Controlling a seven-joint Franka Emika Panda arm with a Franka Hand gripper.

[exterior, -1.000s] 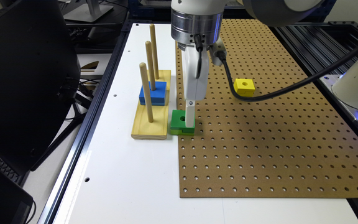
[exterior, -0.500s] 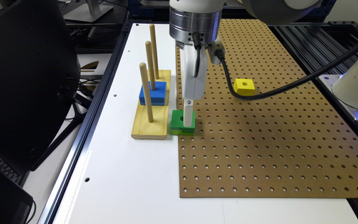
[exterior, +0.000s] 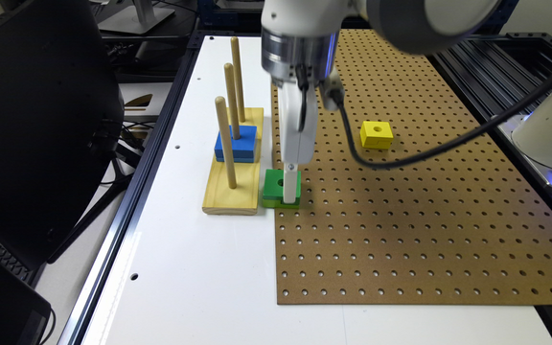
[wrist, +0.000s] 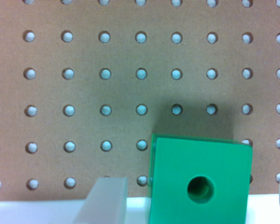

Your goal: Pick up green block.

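Green block (exterior: 276,184): sits on the bench at the edge where the brown pegboard (exterior: 424,191) meets the white surface, just beside the near end of the wooden peg base (exterior: 233,191); dark top with a round hole, lighter layer beneath.
Gripper (wrist: 191,200): low over the block, one finger (wrist: 105,200) on one side of it with a gap between, the other just showing at the frame edge past the far side; the fingers are spread and hold nothing.
Change: over the last second the arm has barely shifted, the white finger staying down at the block's side at nearly the same height, and the block has not moved.
Meaning: the descent is still under way and the block appears bracketed, so the closing squeeze is likely the next step; the lift has not begun.
Risk: the block lies roughly centred between the fingers, so closing is unlikely to slide it far before it is clamped.
Blue block (exterior: 235,143): threaded on the middle peg of the base, untouched.
Yellow block (exterior: 376,134): well apart on the pegboard, towards its far side.
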